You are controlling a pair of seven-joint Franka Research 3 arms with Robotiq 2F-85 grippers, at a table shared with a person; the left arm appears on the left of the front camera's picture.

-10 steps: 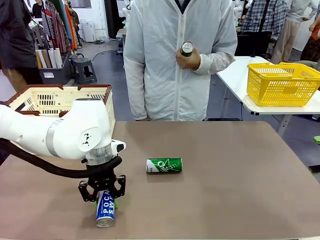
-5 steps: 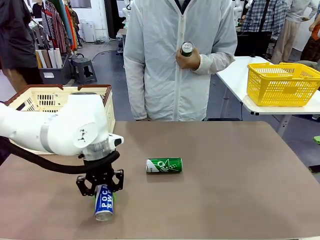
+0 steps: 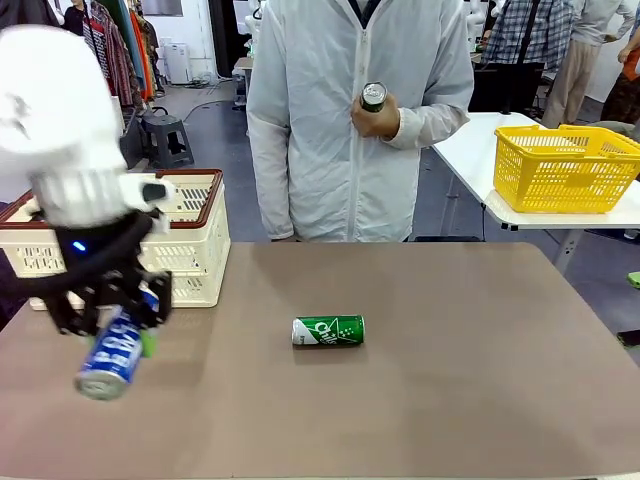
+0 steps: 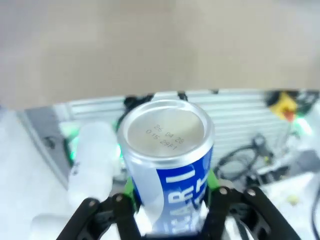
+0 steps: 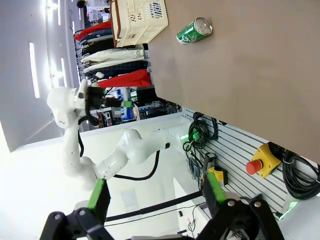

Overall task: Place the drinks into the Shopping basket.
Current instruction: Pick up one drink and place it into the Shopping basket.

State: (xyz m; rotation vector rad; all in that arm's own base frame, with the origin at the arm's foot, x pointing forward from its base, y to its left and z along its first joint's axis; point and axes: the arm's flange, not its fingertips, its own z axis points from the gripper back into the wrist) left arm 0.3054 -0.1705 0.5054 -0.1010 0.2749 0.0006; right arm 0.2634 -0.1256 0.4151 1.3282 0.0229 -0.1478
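Front view: the left jaws are closed on a blue can (image 3: 110, 352) with white letters and a silver end. It is tilted in the air above the near left of the desk (image 3: 450, 390), in front of the cream Shopping basket (image 3: 195, 255). A green can (image 3: 328, 331) lies on its side mid-desk. The right jaws stand wide, holding nothing.

Yellow basket (image 3: 565, 170) on white table (image 3: 470, 145); clothes (image 3: 120, 50), perhaps.

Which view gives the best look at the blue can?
The left wrist view: the blue can is close and sharp, clamped between the green pads of the left gripper, silver end toward the camera. The front view shows it whole but blurred; the right wrist view, tiny and far off.
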